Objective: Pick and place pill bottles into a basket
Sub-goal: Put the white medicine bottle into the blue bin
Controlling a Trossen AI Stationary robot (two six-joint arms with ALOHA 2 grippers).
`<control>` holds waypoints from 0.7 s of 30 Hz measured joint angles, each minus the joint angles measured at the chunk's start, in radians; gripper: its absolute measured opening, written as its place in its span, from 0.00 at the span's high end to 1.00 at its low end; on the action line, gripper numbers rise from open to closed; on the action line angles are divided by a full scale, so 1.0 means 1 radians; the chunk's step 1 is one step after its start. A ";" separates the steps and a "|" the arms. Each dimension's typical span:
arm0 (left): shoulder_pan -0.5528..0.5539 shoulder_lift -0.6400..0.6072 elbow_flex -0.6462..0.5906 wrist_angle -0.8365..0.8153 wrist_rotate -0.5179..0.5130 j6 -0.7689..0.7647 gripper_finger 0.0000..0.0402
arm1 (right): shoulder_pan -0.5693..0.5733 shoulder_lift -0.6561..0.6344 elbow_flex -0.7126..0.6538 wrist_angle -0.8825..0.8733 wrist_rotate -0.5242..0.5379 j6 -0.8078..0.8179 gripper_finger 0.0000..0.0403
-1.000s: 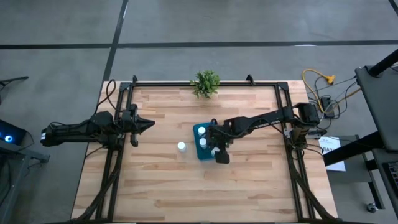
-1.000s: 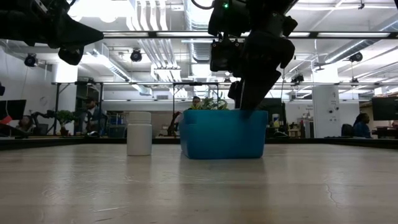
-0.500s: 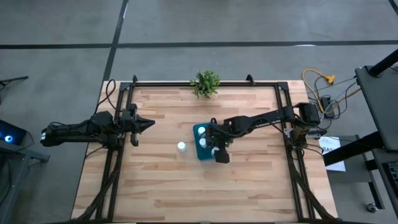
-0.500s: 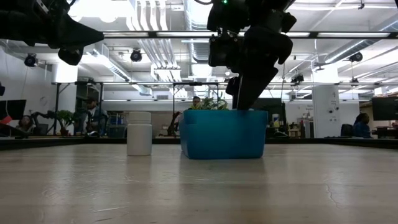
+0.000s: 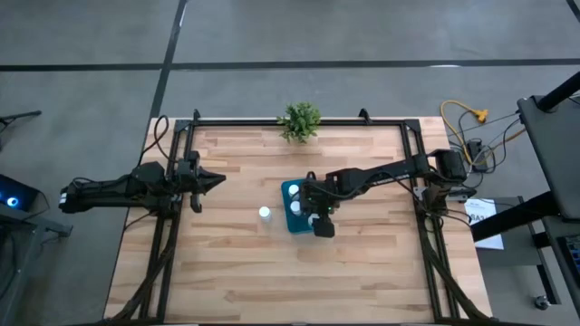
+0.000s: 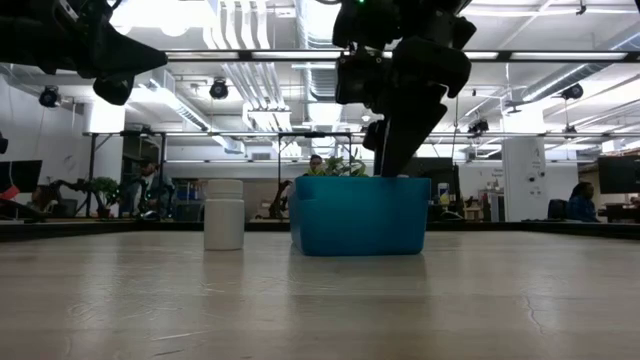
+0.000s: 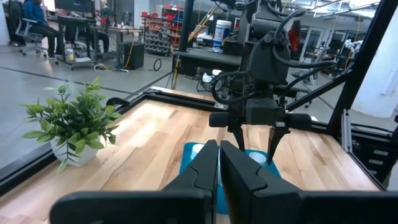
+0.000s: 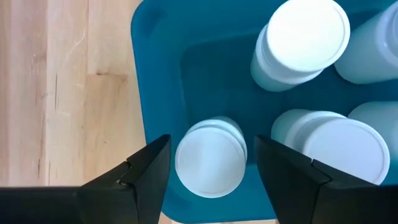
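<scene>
The teal-blue basket [image 5: 286, 210] stands mid-table and holds several white pill bottles, also in the right wrist view [image 8: 301, 43]. One more bottle [image 5: 264, 214] stands upright on its base on the table just left of the basket, and also shows in the low view [image 6: 223, 214]. My right gripper [image 5: 316, 217] hangs over the basket, pointing down and open. Its fingers [image 8: 146, 177] stand on either side of an upright bottle [image 8: 210, 163] near the basket's wall [image 8: 155, 74] without touching it. My left gripper [image 5: 217, 181] is shut and empty at the table's left.
A small green potted plant [image 5: 300, 120] stands at the middle of the far edge. A black frame rail [image 5: 272, 119] runs around the wooden table. Bare wood lies at the near side and far left. People and benches show in the room behind.
My right gripper has drawn up a little over the basket. The bottles and the left arm have kept still.
</scene>
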 joint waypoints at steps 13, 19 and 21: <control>0.000 0.000 0.000 0.000 -0.001 -0.002 1.00 | 0.000 0.000 0.057 -0.024 -0.015 0.003 0.45; 0.000 -0.001 0.000 0.000 -0.001 -0.003 1.00 | 0.000 -0.002 0.121 -0.101 -0.015 -0.005 0.45; 0.000 -0.001 0.000 0.000 -0.001 -0.003 1.00 | 0.000 -0.007 0.154 -0.142 -0.015 -0.008 0.45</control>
